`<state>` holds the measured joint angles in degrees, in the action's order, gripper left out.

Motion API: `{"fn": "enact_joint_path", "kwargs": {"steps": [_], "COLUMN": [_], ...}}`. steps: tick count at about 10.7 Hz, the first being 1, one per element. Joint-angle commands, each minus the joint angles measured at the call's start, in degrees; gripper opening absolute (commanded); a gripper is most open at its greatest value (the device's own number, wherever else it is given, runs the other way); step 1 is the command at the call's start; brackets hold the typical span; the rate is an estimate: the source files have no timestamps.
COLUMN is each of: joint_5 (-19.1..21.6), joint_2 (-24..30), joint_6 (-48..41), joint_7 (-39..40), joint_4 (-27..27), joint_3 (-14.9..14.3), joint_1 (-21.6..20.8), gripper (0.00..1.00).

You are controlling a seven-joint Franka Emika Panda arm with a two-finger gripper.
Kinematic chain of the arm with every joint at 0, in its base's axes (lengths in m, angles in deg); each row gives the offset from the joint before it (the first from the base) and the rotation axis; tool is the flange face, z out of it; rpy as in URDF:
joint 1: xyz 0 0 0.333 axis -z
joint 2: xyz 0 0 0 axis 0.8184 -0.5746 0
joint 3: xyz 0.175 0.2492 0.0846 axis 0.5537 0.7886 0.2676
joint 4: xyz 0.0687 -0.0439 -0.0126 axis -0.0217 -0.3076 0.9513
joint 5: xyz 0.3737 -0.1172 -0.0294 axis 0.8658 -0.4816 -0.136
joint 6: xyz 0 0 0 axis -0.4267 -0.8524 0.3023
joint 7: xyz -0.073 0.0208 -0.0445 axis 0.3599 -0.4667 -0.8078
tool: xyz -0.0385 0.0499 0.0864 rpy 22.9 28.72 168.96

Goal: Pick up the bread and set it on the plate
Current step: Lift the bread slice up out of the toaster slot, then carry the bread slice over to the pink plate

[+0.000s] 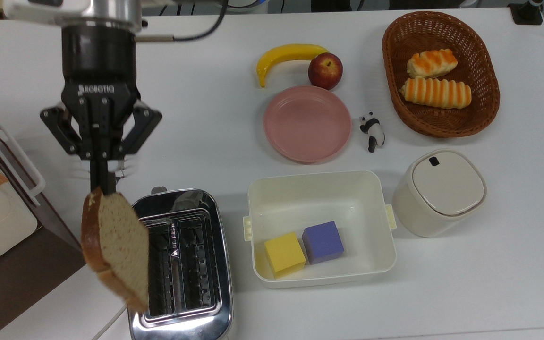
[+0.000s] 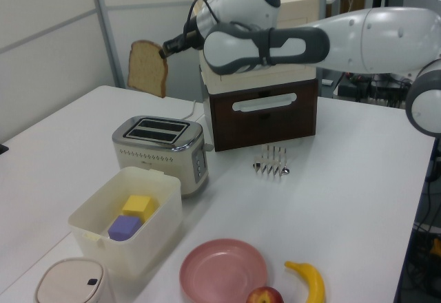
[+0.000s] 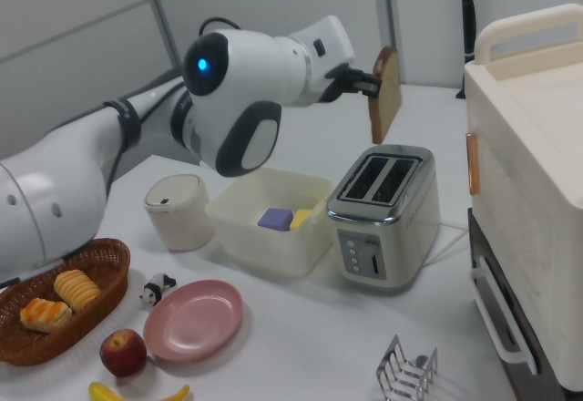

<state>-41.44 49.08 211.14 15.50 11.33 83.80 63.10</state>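
1. The bread [image 1: 116, 248] is hanging in the air above the toaster [image 1: 180, 264], clear of its slots and touching nothing but the gripper; in the left view it [image 2: 148, 67] is floating well above the toaster [image 2: 160, 151].
2. The gripper [image 1: 101, 186] is pinching the slice at its top crust edge, its fingers closing together on it, and in the right view the slice [image 3: 385, 94] is dangling from the fingertips above the toaster [image 3: 383, 214].
3. The slice is hanging edge-up, its speckled face turning toward the top view's right and its darker crust toward the top view's left.
4. The plate [image 1: 307, 123] is lying bare on the white table [image 1: 489, 283], well apart from the bread, toward the top view's right.
5. A red apple [image 1: 325, 71] and a banana [image 1: 287, 55] are sitting just beyond the plate, and a small panda figure [image 1: 372, 131] is standing just beside its rim at the top view's right.
6. A white tub [image 1: 321, 229] is sitting between the toaster and a lidded cream container [image 1: 439, 191], holding a yellow block [image 1: 284, 254] and a purple block [image 1: 323, 242] side by side.
7. A wicker basket [image 1: 442, 73] is holding two orange-striped rolls [image 1: 435, 92].
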Motion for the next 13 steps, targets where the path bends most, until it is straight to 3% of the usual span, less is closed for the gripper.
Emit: {"fn": "enact_joint_path", "kwargs": {"steps": [1,5,8,10,13], "joint_5": [1.2,0.3,-0.9,-1.0,-0.9], "joint_2": [7.7,12.9,13.1,12.7,11.9], "joint_6": [-15.1,-41.5,-58.6,-65.4,-68.8], "joint_7": [-0.8,-0.3,4.6,7.2,7.5], "joint_4": [-3.5,-3.2,-3.2,-3.5,-5.3], "joint_3": [-0.9,-0.8,-0.1,0.0,0.0], "joint_1": [0.2,1.1,0.4,-2.4,-6.0], "gripper": [0.00,0.00,0.00,0.00,0.00]}}
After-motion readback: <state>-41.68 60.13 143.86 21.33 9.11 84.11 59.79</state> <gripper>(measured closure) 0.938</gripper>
